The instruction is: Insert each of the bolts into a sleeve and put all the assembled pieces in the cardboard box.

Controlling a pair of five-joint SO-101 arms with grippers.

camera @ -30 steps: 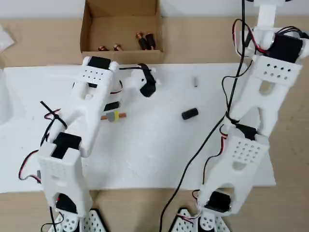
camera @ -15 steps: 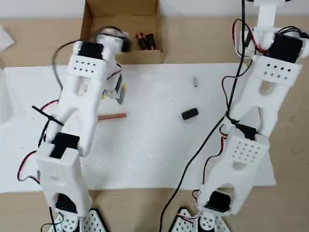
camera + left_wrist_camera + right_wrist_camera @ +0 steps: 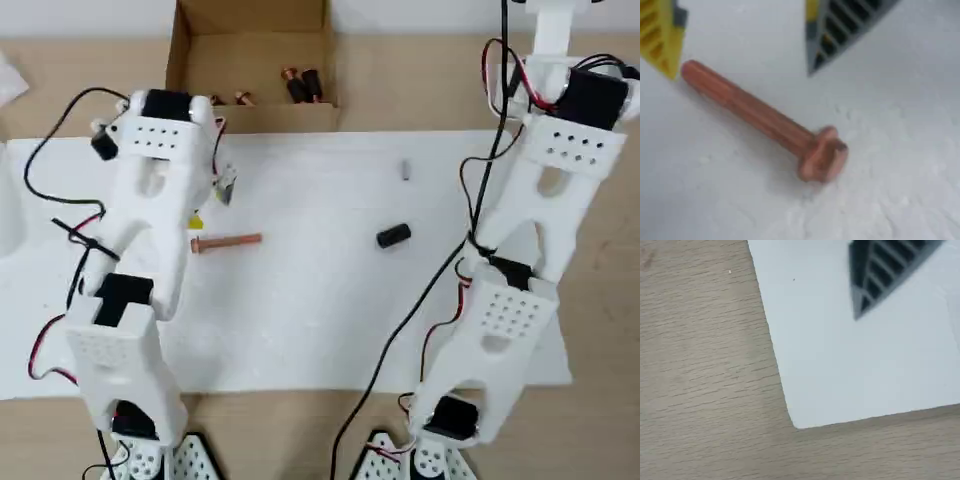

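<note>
- One copper-coloured bolt [image 3: 765, 120] is lying flat on the white sheet [image 3: 320, 320]. It has a smooth round shaft and a flanged head, and it is sitting just beside the left arm, well apart from the cardboard box [image 3: 180, 60].
- One left tool [image 3: 740, 65] is hovering over the bolt's plain end with its ribbed jaws spread wide, one yellow and one dark, gripping nothing.
- One short black cylindrical sleeve [image 3: 393, 236] is resting on the sheet between the two arms.
- One small grey piece [image 3: 405, 169] is lying beyond the sleeve.
- Four copper-and-dark pieces [image 3: 300, 85] are lying inside the open-topped box.
- One right tool [image 3: 880, 275] is hanging over the sheet's corner, where the wood-grain surface [image 3: 700, 365] is showing; whether it is spread or pressed together cannot be told.
- The sheet is looking matte and finely pebbled.
</note>
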